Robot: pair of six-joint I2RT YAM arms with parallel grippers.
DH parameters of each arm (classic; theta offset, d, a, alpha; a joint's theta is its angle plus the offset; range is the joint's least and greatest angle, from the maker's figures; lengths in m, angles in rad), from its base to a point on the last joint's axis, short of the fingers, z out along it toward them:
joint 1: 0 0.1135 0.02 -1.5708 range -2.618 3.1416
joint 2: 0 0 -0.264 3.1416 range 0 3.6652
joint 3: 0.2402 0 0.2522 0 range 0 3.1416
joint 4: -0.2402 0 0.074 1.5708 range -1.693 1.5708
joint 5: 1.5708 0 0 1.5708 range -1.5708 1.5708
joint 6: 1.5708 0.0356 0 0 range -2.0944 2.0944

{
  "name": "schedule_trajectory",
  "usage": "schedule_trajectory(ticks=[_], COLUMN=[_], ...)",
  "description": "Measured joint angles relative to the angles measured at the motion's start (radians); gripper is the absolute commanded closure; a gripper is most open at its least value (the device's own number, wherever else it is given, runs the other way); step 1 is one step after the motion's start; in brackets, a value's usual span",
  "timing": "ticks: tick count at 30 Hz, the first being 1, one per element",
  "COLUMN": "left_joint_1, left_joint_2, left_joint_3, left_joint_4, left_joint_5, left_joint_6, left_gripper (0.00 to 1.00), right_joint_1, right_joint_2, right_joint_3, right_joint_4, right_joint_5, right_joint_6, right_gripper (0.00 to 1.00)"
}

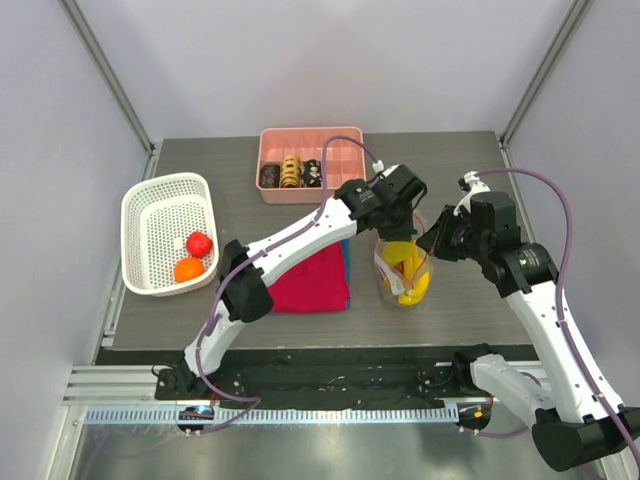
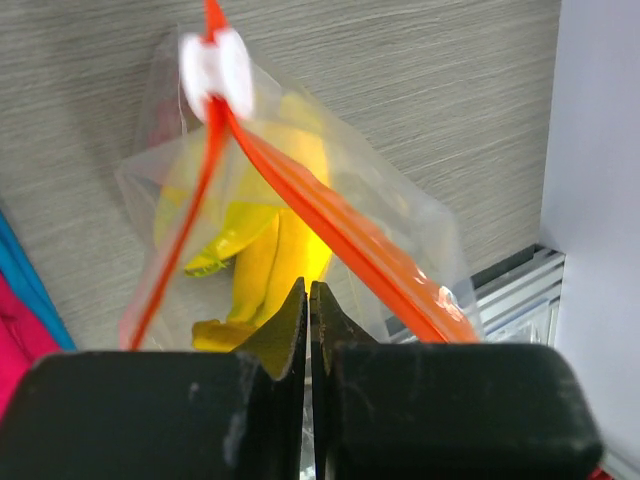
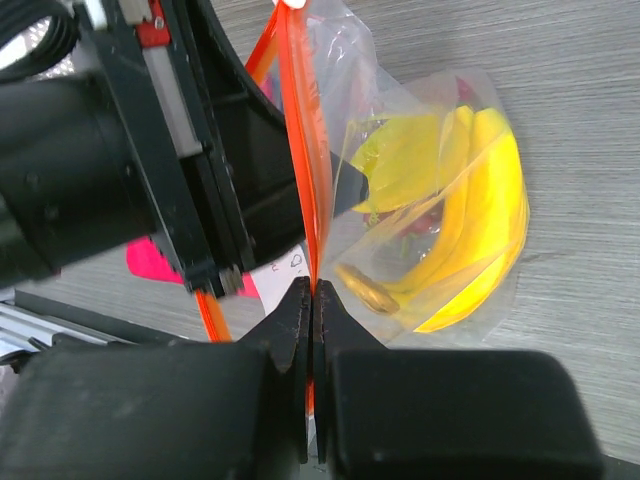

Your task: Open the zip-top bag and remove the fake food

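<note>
Clamping zip-top bag (image 1: pixel 402 272): right gripper (image 3: pixel 311 295) | left gripper (image 2: pixel 308 300) together | grey table (image 1: pixel 450 310) | white walls (image 1: pixel 330 60)

A basket (image 1: pixel 135 215) sits at the left of the bench (image 1: pixel 470 300) with two round fruits (image 1: pixel 199 243) in it, and a tray (image 1: pixel 310 132) holding ring-shaped pieces (image 1: pixel 291 172) lies at the back middle. In front of the tray lies a folded shirt (image 1: pixel 312 283). Just right of it stands the zip-top bag (image 1: pixel 403 270) with a banana (image 1: pixel 412 285) inside, the left hand (image 1: pixel 398 228) at its left and the right hand (image 1: pixel 430 241) at its right.
</note>
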Motion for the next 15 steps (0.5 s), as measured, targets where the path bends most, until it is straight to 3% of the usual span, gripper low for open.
schedule_trajectory(ticks=[7, 15], left_joint_1=[-0.046, -0.048], left_joint_2=[0.012, 0.042], left_joint_3=[0.067, 0.063], left_joint_4=[-0.064, -0.053], left_joint_5=[-0.105, -0.123], left_joint_6=[-0.065, -0.117], left_gripper=[1.0, 1.0], right_joint_1=[0.0, -0.005], right_joint_2=[0.001, -0.014], right_joint_3=[-0.004, -0.012], right_joint_4=[0.005, 0.003], right_joint_5=[-0.014, -0.015], right_joint_6=[0.021, 0.05], right_gripper=[0.99, 0.99])
